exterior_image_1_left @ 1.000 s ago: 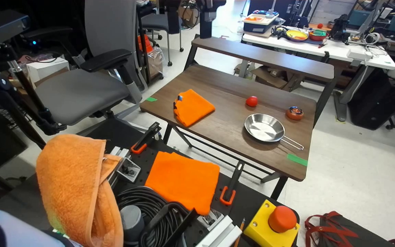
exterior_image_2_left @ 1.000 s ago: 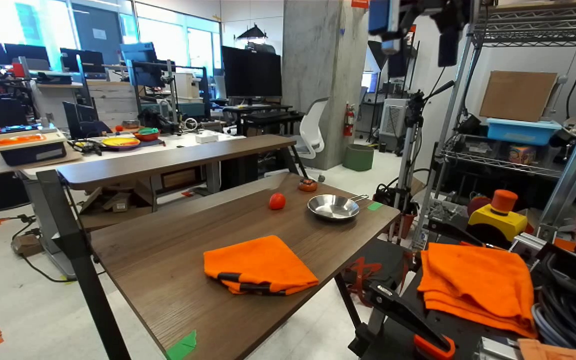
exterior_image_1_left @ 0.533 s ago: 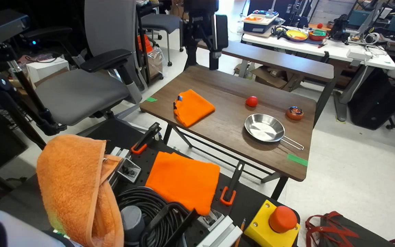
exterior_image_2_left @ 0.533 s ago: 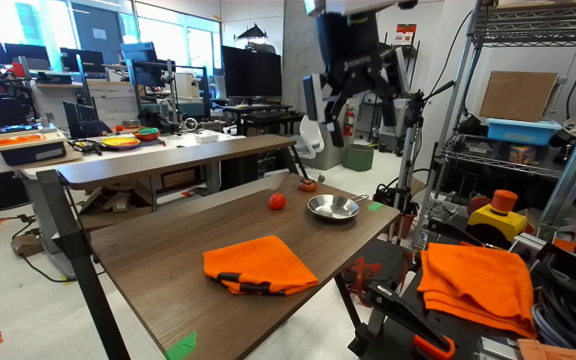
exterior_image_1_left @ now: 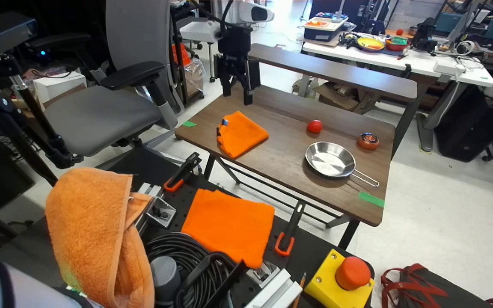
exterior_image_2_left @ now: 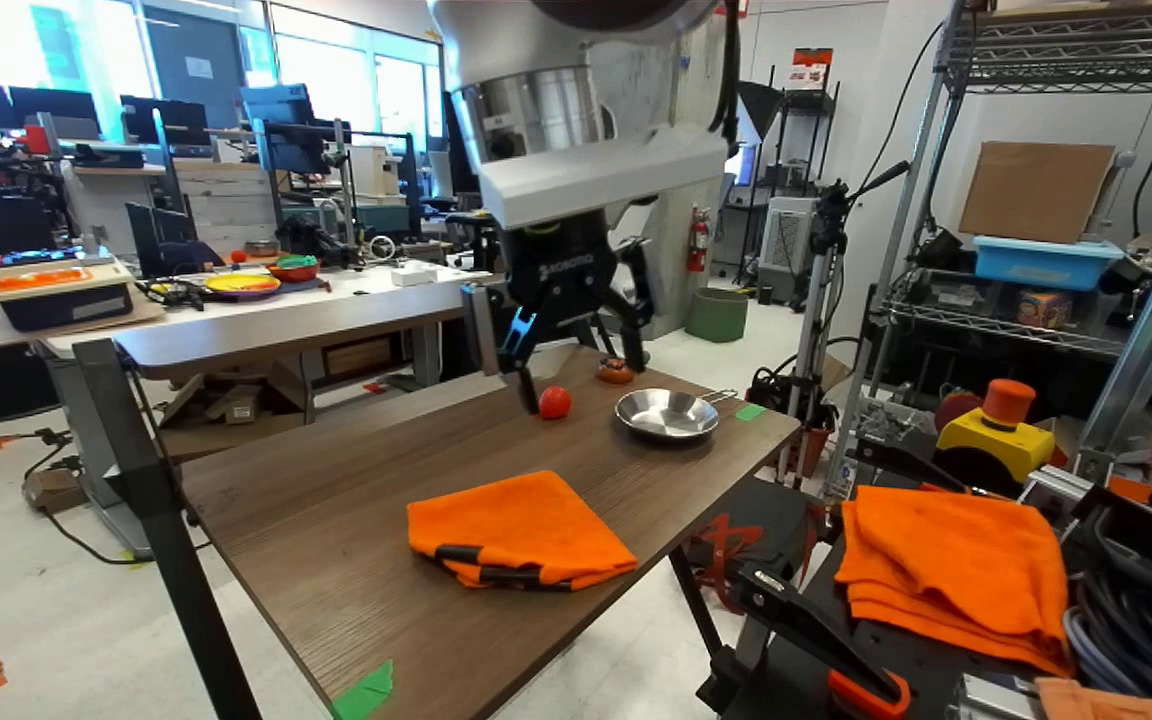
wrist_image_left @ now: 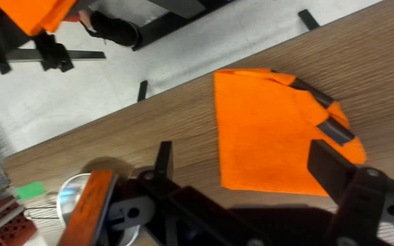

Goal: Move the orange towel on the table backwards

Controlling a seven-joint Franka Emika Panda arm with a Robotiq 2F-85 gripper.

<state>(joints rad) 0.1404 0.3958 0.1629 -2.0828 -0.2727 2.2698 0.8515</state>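
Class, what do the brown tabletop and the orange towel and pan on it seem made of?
Orange towel: matte fabric, likely, from its soft folds. Pan: shiny metal, perhaps stainless steel, from bright reflections. Brown tabletop: wood grain, faint sheen; wood or laminate, unclear.

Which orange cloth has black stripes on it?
The orange towel lying on the brown table: black strips show along one edge. The folded cloth on the black board and the fuzzy draped towel show none.
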